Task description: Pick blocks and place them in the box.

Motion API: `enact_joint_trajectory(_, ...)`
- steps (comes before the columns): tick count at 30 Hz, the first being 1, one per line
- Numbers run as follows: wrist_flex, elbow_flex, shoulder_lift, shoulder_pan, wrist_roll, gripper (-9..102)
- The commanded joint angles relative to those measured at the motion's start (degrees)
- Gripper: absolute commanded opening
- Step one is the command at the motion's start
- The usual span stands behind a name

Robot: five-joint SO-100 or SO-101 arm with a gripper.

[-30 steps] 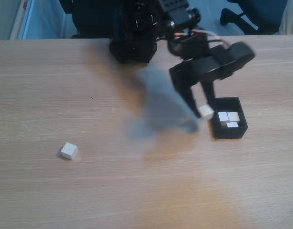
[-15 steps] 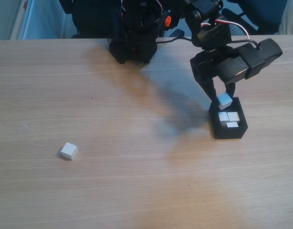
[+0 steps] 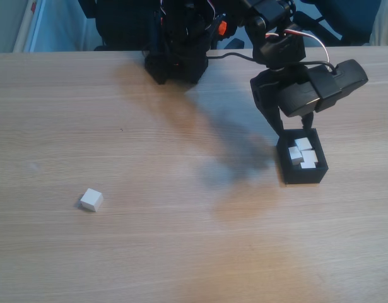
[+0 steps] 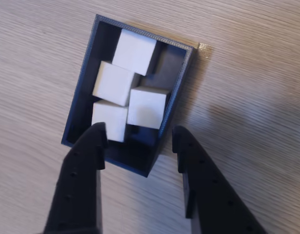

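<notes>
The gripper (image 4: 137,139) hangs just above the near end of the black box (image 4: 85,80), fingers (image 4: 89,151) spread apart and holding nothing. In the wrist view four pale blocks (image 4: 146,107) lie inside the box, jumbled rather than squared up: one tilted at the far end, two side by side in the middle, one at the near end partly behind the left finger. In the fixed view the box (image 3: 302,173) sits at the right of the counter (image 3: 181,246), under the gripper (image 3: 293,126), and one lone block (image 3: 91,199) lies well apart at the lower left.

The release looks done, so the step in hand is, by my reading, to clear the box and go for the lone block. To do it well, lift straight up first: the left finger stands over the box's interior and the right one just outside its long wall, so a sideways swing could catch the thin wall and drag or tip the box. Keep the fingers wide during the transit. Over the lone block, turn the wrist so the fingers meet two flat faces, since it sits slightly rotated, and descend squarely.
</notes>
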Motion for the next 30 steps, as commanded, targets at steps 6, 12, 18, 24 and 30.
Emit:
enact_joint_trajectory(6, 4.83, 1.23, 4.39, 13.1, -2.2, 0)
enact_joint_trajectory(12, 11.6, 3.16, 5.71, 25.31, -7.29, 0)
enact_joint_trajectory(18, 14.24, 3.08, 5.8, 37.35, -9.32, 0)
enact_joint_trajectory(24, 13.1, 3.96, 5.19, 47.99, -13.18, 0)
enact_joint_trajectory(30, 12.66, 3.96, 2.55, 56.87, -18.72, 0)
